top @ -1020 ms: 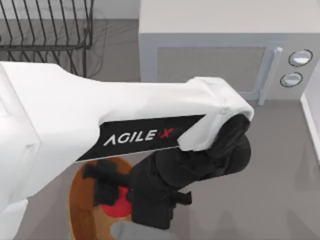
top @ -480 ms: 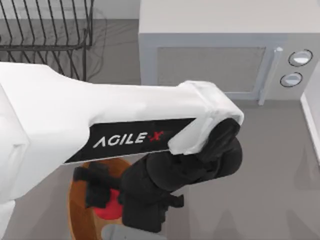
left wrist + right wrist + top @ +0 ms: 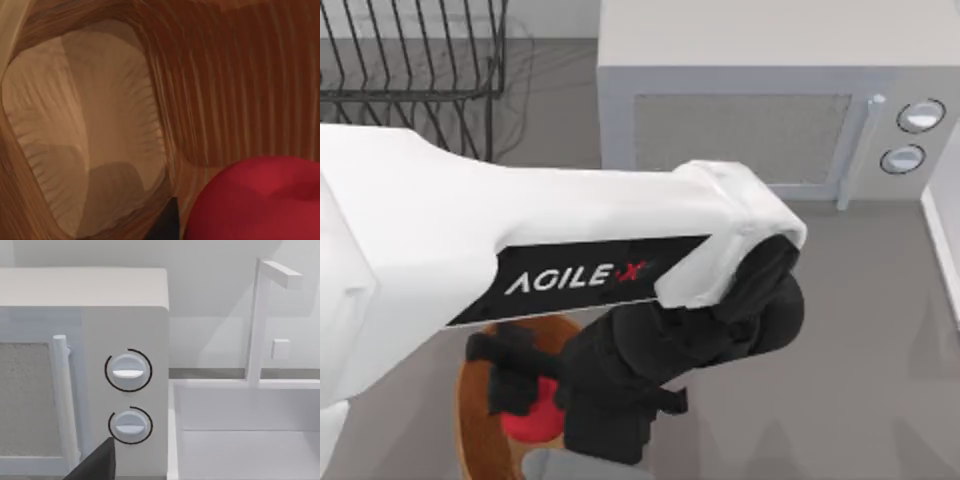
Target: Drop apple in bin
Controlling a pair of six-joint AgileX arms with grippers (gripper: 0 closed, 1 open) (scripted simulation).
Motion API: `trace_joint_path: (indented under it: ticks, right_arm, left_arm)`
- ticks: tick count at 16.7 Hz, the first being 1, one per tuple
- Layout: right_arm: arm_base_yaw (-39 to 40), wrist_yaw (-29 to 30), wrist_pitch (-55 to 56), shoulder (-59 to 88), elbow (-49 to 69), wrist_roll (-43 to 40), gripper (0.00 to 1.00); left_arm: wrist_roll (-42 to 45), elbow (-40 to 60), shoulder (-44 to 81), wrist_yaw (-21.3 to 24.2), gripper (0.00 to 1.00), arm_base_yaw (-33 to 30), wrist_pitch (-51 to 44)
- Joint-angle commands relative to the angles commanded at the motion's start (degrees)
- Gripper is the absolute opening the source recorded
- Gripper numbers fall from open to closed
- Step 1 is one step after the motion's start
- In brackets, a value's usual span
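Observation:
The red apple [image 3: 528,420] hangs just over the floor of the bin [image 3: 472,420], an orange-brown woven basket at the table's front left. My left gripper [image 3: 518,398] reaches down into the bin from above and is opening to let go of the apple. In the left wrist view the apple [image 3: 260,200] sits close to the camera, with the bin's ribbed wall [image 3: 225,75] and lighter tan floor [image 3: 90,125] behind it. My white left arm [image 3: 470,240] hides much of the bin. A dark part of my right gripper [image 3: 95,466] is parked facing the microwave's knobs.
A grey microwave [image 3: 770,90] stands at the back, its two knobs [image 3: 912,135] at the right. A black wire dish rack [image 3: 410,60] sits at the back left. A white sink [image 3: 250,440] with a tap [image 3: 260,320] lies to the microwave's right.
My left arm has swung left with the apple, bringing it further over the bin's middle. Over the last half second it has barely moved.

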Motion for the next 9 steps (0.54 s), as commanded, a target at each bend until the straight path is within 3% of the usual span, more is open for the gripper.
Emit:
trace_joint_path:
  ticks: [3, 9]
  right_arm:
    - [0.00, 0.00, 0.00, 0.00, 0.00, 0.00, 1.00]
    - [0.00, 0.00, 0.00, 0.00, 0.00, 0.00, 1.00]
  left_arm:
    - [0.00, 0.00, 0.00, 0.00, 0.98, 0.00, 0.00]
    - [0.00, 0.00, 0.00, 0.00, 1.00, 0.00, 0.00]
